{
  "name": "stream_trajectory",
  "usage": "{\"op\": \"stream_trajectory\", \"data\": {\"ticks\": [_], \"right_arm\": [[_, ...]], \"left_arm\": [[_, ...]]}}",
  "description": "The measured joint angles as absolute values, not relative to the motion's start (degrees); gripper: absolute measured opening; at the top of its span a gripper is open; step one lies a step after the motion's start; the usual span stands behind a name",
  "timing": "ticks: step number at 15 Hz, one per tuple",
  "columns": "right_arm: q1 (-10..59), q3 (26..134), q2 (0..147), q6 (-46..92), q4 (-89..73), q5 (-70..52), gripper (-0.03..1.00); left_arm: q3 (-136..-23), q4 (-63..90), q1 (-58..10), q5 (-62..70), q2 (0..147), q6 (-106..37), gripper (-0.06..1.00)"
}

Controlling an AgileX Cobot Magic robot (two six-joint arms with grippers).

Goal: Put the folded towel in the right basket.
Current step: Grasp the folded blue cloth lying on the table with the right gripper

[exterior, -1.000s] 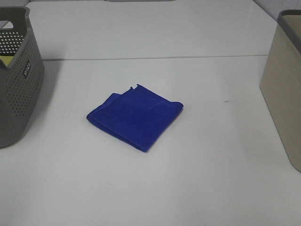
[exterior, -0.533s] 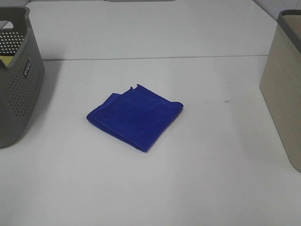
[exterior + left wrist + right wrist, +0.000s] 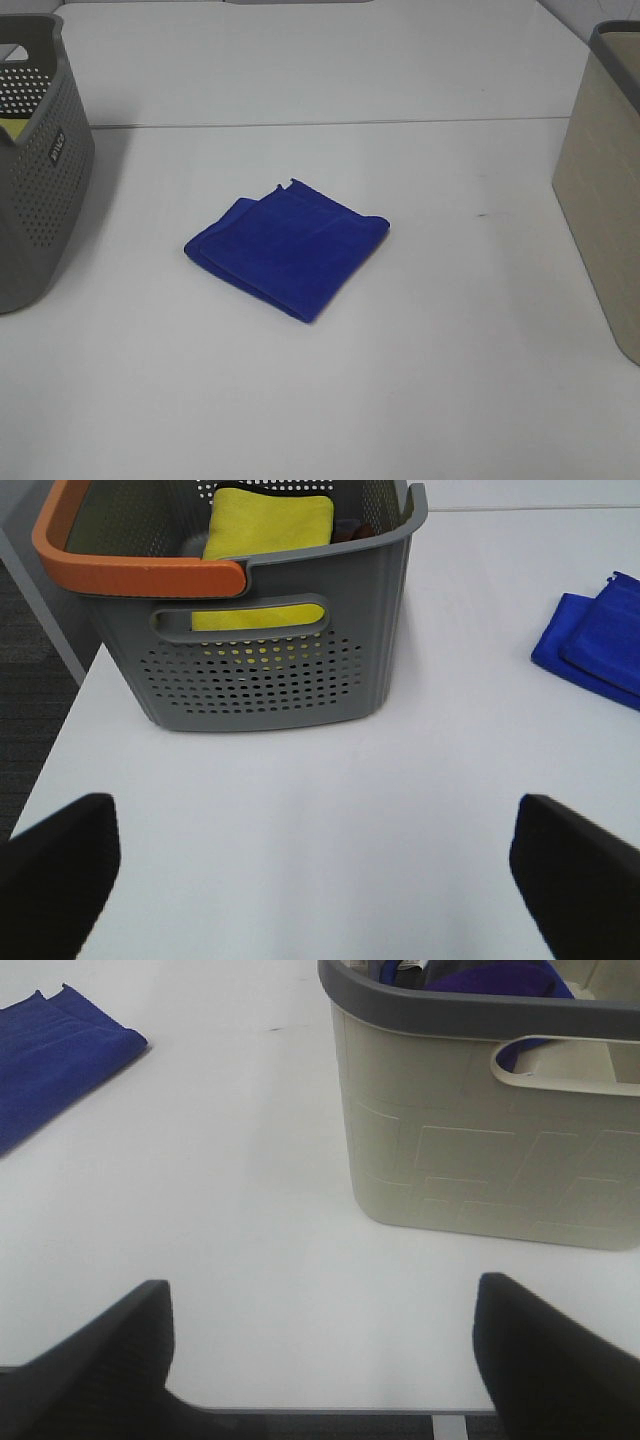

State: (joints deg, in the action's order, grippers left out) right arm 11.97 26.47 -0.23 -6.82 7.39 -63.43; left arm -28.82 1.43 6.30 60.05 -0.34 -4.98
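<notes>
A folded blue towel (image 3: 286, 245) lies flat on the white table, near the middle in the exterior high view. It also shows in the left wrist view (image 3: 596, 640) and in the right wrist view (image 3: 55, 1060). The beige right basket (image 3: 605, 190) stands at the table's right edge; in the right wrist view (image 3: 480, 1130) it holds dark blue cloth. My left gripper (image 3: 320, 880) is open and empty, well above the table near the grey basket. My right gripper (image 3: 320, 1355) is open and empty, in front of the beige basket. Neither gripper shows in the exterior high view.
A grey perforated basket (image 3: 35, 170) with an orange handle stands at the table's left edge; in the left wrist view (image 3: 260, 610) it holds a yellow cloth (image 3: 268, 525). The table's front edge (image 3: 330, 1410) lies close under my right gripper.
</notes>
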Motion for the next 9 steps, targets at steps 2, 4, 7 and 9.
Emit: {"op": "stream_trajectory", "data": {"ticks": [2,4,7,9], "right_arm": [[12.0,26.5,-0.2,-6.8,7.4,-63.4,0.79],[12.0,26.5,-0.2,-6.8,7.4,-63.4,0.79],[12.0,26.5,-0.2,-6.8,7.4,-63.4,0.79],[12.0,26.5,-0.2,-6.8,7.4,-63.4,0.79]], "left_arm": [[-28.8,1.4,6.3,60.0,-0.3,-5.0,0.99],[-28.8,1.4,6.3,60.0,-0.3,-5.0,0.99],[-28.8,1.4,6.3,60.0,-0.3,-5.0,0.99],[-28.8,1.4,6.3,60.0,-0.3,-5.0,0.99]]}}
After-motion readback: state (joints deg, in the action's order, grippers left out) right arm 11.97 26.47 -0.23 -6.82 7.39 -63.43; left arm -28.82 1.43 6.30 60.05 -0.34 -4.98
